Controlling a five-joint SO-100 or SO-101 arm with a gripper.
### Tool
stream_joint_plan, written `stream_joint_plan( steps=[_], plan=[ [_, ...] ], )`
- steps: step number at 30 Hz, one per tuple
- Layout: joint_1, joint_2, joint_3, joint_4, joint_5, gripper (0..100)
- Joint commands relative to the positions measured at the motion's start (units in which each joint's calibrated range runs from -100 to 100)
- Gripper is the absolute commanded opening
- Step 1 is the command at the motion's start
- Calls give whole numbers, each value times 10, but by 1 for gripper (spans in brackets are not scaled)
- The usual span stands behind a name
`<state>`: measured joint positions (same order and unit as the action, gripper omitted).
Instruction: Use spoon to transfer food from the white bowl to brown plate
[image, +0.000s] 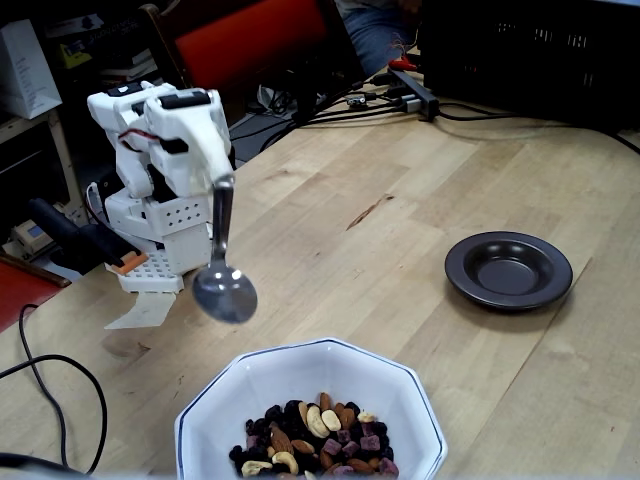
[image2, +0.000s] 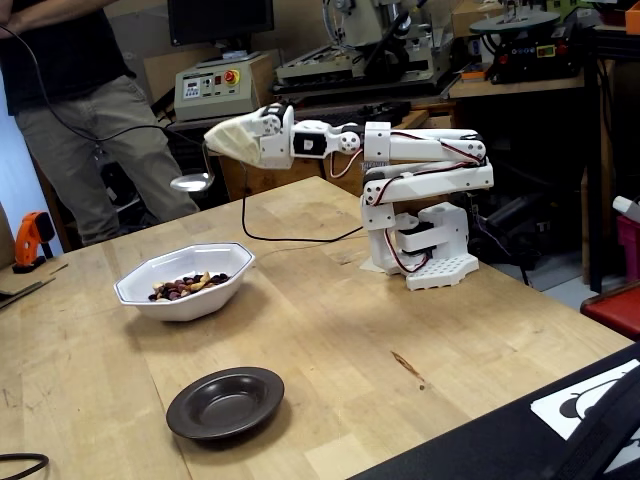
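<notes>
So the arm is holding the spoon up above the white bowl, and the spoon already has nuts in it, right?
Not quite: the spoon is empty in a fixed view. The gripper does hold it above the white bowl, and the food is all in the bowl.

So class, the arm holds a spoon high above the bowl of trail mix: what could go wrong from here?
1. The spoon hangs empty above the white bowl, back towards the rim; coming down there could strike the rim, not the food.
2. The brown plate is small and well apart across the table; nuts could roll off during the carry.
3. The tool grips only the handle's end, so the spoon could twist.
</notes>
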<state>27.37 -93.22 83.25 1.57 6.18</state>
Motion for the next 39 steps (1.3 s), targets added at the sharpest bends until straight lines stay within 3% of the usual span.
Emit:
stream_joint_plan(
  steps=[1,11,20,33,39],
  plan=[
    [26,2,-123,45,2,4],
    [26,44,-300,151,2,4],
    [26,227,-442,145,0,4],
    [25,477,-509,-111,-2,5],
    [-27,571,-486,-252,1,5]
  ],
)
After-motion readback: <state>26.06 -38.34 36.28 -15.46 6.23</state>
